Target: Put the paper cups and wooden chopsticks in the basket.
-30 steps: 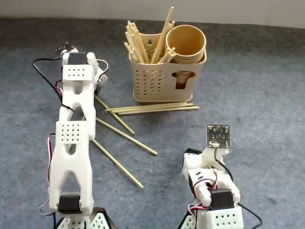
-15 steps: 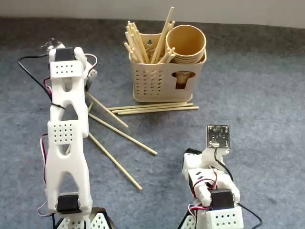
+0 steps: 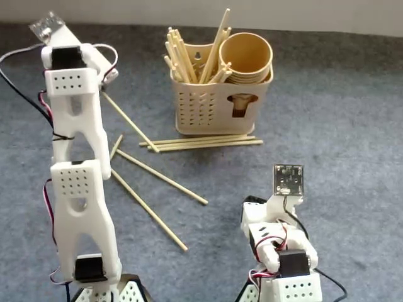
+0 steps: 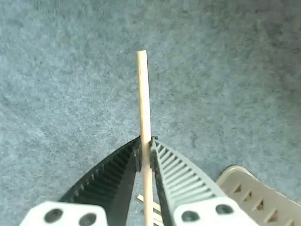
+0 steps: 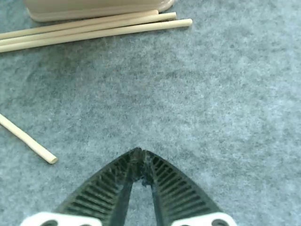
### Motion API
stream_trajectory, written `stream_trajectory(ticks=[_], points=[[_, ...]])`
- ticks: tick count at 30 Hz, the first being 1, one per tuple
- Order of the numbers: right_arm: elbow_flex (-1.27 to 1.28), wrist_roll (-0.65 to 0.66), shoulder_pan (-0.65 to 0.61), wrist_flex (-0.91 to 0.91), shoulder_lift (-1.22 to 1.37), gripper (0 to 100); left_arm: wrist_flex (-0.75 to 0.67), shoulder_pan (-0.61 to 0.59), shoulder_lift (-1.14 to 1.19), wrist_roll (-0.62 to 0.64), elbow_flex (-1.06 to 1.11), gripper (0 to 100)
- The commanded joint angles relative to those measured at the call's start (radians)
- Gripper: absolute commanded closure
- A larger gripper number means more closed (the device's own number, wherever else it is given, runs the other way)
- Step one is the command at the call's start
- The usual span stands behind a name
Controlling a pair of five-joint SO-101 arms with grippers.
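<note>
Left gripper point(image 4: 146, 142): the jaws are closed narrowly on a held chopstick point(image 3: 129, 121), pinched towards one end, with a short length projecting beyond the fingertips and the longer part slanting down towards the basket; whether the low end touches the grey mat point(image 3: 340, 126) cannot be told. The stick is judged light, stiff and smooth, so it is likely to pivot in so thin a pinch. A hold nearer the middle is judged steadier. Three loose chopsticks point(image 3: 162, 178) are seen crossing the mat beside the left arm, well apart from the basket. A row of three chopsticks point(image 3: 201, 142) lies parallel, just beside the front wall of the basket point(image 3: 208, 110). Its left compartment is crowded with upright chopsticks point(image 3: 182, 56), which are judged to stand in the way of any slanted insertion. The right compartment is taken up by stacked paper cups point(image 3: 247, 60). Right gripper point(image 5: 139, 170): the jaws are closed on nothing, low above bare mat.
</note>
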Motion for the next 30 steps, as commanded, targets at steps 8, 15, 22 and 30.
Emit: stream_trajectory(ticks=[8, 15, 22, 30], points=[[0.148, -0.005, 0.013, 0.004, -0.013, 99.4, -0.005, 0.005, -0.433, -0.077, -0.013, 100], [0.148, -0.005, 0.013, 0.004, -0.013, 99.4, -0.087, 0.044, -0.616, -0.077, -0.015, 100], [0.148, -0.003, 0.013, 0.004, -0.013, 99.4, -0.316, 0.119, -0.659, -0.074, -0.013, 100], [0.148, -0.003, 0.013, 0.004, -0.013, 99.4, -0.502, 0.234, -0.654, -0.078, -0.007, 100]])
